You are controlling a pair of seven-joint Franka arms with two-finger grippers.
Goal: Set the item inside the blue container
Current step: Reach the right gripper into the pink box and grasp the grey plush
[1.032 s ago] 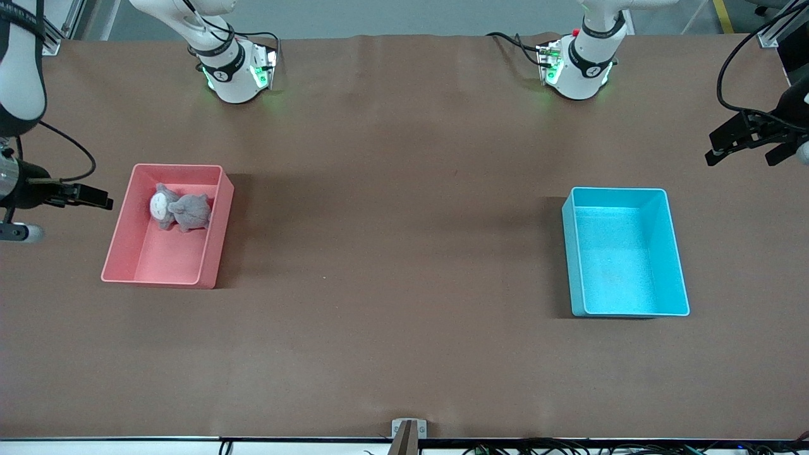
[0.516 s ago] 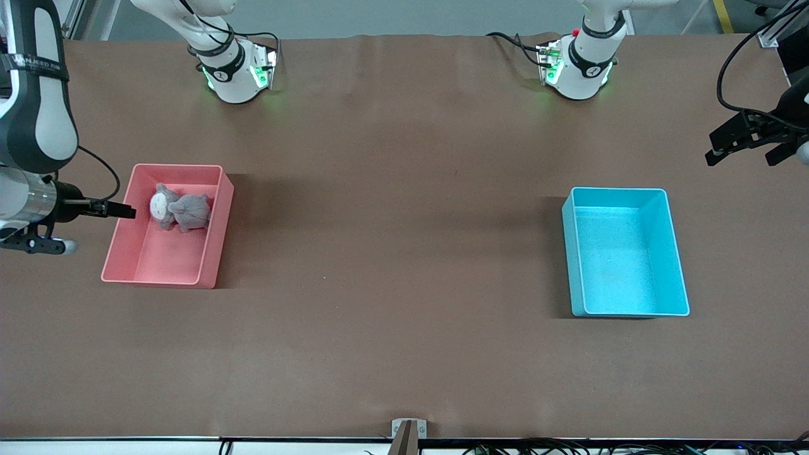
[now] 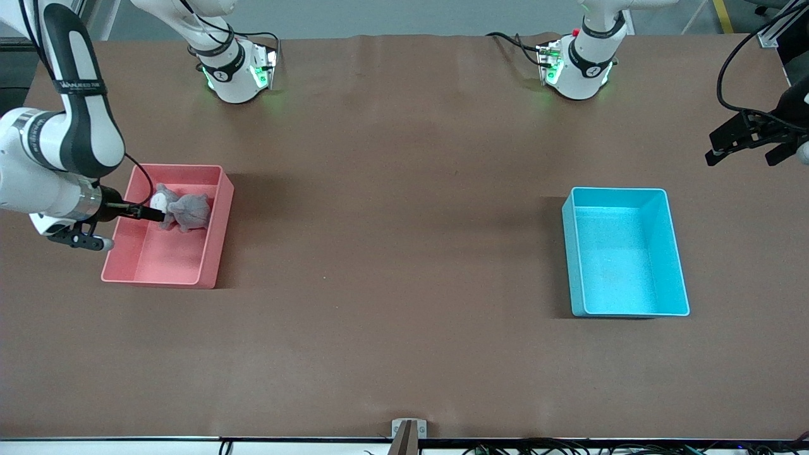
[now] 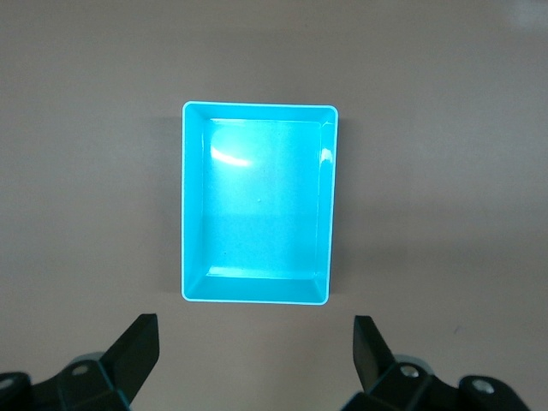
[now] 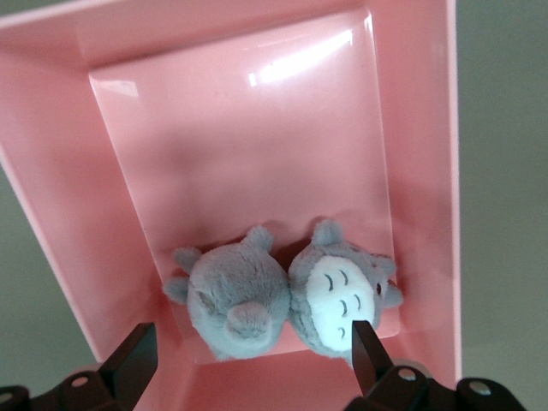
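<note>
The blue container stands empty toward the left arm's end of the table, and it also shows whole in the left wrist view. Two small grey plush toys lie side by side in the pink bin, in its part farther from the front camera. One is white-bellied, the other all grey. My right gripper hangs open just over the toys, holding nothing. My left gripper waits open and empty above the table beside the blue container.
The pink bin sits toward the right arm's end of the table. Both arm bases stand along the table edge farthest from the front camera. Bare brown tabletop lies between the two bins.
My right arm has swung in from the table's end, and its gripper now hangs over the plush toys in the pink bin. The left arm has not moved.
</note>
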